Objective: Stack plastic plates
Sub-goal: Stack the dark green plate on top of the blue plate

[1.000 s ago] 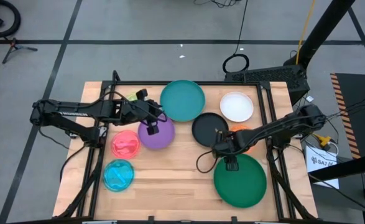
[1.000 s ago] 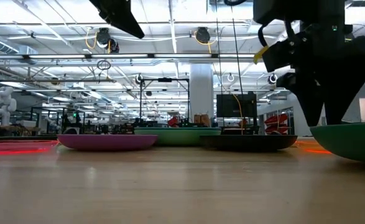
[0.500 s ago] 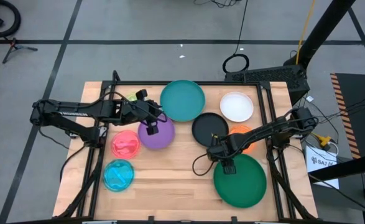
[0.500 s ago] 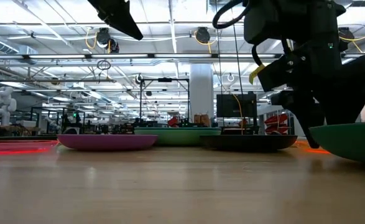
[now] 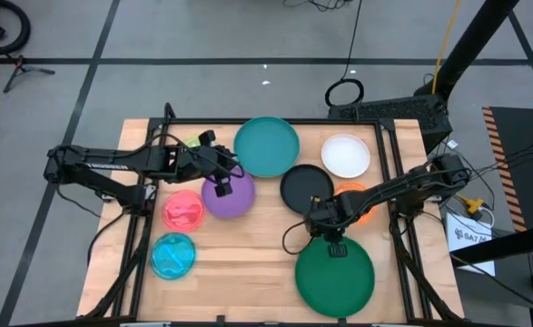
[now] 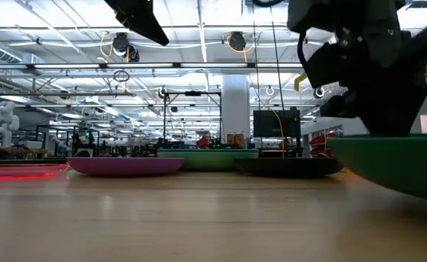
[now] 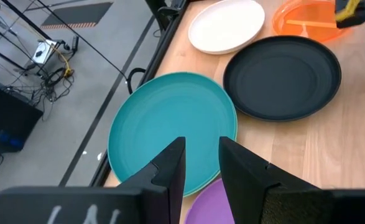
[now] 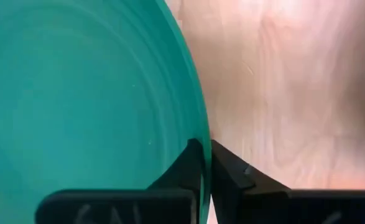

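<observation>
I see a pale wood table [image 5: 248,263] inside a black frame, standing on grey floor crossed by dark tape lines; across the low view the room behind is a wide hall with bright ceiling lights, pipe runs and racks of equipment. The right gripper [image 5: 336,247] has its fingers pressed together on the rim of the dark green plate [image 5: 335,277], which sits near the table's front edge; in the low view that plate [image 6: 395,160] looks lifted and tilted off the wood, and the right wrist view shows the rim pinched between the two dark fingers [image 8: 194,163]. The left gripper [image 5: 221,186] hovers over the purple plate [image 5: 231,195], its jaws partly spread with nothing between them. Behind the purple plate lies the teal plate [image 5: 266,145], with the black plate [image 5: 304,186] beside it, the white plate [image 5: 345,155] toward the back right corner and the orange plate [image 5: 357,202] partly under the right arm. The pink plate [image 5: 183,210] and blue plate [image 5: 172,255] lie along the left side, and a bit of yellow-green plate [image 5: 193,142] shows under the left arm. Open wood remains at front centre, between the blue and dark green plates. I can see a white label [image 5: 468,238] on the floor at right, but its writing is too small to read.
</observation>
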Controlling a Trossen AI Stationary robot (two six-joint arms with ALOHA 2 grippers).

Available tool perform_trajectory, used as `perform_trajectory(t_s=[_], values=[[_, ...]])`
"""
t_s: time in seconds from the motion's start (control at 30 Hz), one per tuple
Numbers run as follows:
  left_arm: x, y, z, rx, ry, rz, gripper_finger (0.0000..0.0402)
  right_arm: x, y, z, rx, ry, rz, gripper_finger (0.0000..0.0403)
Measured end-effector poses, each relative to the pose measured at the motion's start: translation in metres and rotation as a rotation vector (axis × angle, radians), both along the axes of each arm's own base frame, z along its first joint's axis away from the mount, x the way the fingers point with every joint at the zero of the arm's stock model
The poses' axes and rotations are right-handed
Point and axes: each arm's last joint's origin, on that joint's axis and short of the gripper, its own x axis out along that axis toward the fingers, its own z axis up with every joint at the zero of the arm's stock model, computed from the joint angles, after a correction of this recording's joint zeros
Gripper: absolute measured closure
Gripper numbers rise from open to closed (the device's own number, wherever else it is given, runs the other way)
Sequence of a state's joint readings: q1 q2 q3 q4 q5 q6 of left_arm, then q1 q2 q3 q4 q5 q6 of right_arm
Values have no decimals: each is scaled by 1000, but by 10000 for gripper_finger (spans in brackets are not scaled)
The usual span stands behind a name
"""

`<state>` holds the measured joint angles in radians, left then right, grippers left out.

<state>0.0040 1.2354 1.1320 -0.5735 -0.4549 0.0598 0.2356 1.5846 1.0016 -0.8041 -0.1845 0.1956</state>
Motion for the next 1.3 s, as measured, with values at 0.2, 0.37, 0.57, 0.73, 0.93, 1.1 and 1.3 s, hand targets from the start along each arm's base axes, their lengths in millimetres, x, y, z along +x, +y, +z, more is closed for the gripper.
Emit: perform_trajectory(t_s=[0.2,0.37,0.57,0.73,0.93,1.1,1.3], values=[[0,0,0,11,6,-10,298,-5,-14,25,103,-54,-179,398],[1,-10,4,46,-11,-72,298,-5,-37,50,172,-116,-377,399],[-18,-19,7,76,-67,-135,298,12,-73,88,164,-276,-474,399],[-50,-18,17,64,-193,-112,298,26,-118,105,132,-352,-581,399],[-84,-16,22,49,-340,-104,298,47,-187,115,89,-418,-737,399],[-95,-15,19,44,-364,-100,298,66,-245,115,58,-444,-833,399],[-96,-15,18,53,-354,-105,298,84,-307,96,96,-431,-901,399]])
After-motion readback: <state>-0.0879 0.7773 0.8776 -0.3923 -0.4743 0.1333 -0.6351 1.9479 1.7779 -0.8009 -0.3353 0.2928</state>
